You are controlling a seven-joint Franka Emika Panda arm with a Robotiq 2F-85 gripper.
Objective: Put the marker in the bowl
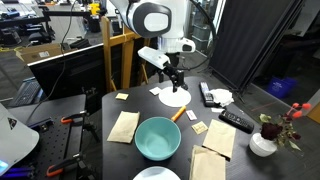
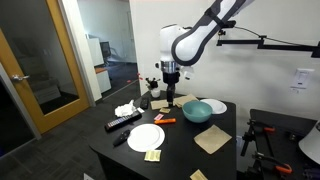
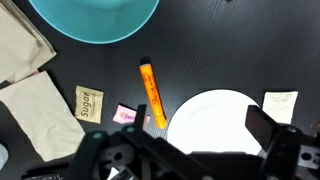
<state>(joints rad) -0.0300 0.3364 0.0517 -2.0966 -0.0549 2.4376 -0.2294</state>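
**Open hand above the marker, bowl just beyond**

My gripper (image 3: 180,140) hangs above the dark table (image 3: 230,50) with its jaws spread wide and nothing between them. In both exterior views it sits clear of the surface, and in the first it appears over the flat white disc (image 3: 215,120).

Just beside that disc's edge lies the marker (image 3: 151,92), flat on the table. Its near end comes close to the disc, though I cannot tell whether the two touch. On its other side, near the same end, are a sugar packet (image 3: 88,102) and a small pink packet (image 3: 125,114), with paper napkins (image 3: 35,105) further out.

I judge the marker to be light and stiff, with a smooth round barrel that could roll or squirt out under a clumsy pinch. The best hold looks like mid-barrel, with my fingers closing across its width. That keeps me clear of the packets and the disc at the near end. I would likely need to turn my wrist first so the jaws straddle it squarely.

Beyond the marker's far tip, a short way apart, stands the bowl (image 3: 95,20). It is wide and open, and what I can see of its inside is bare, so it makes an easy target.
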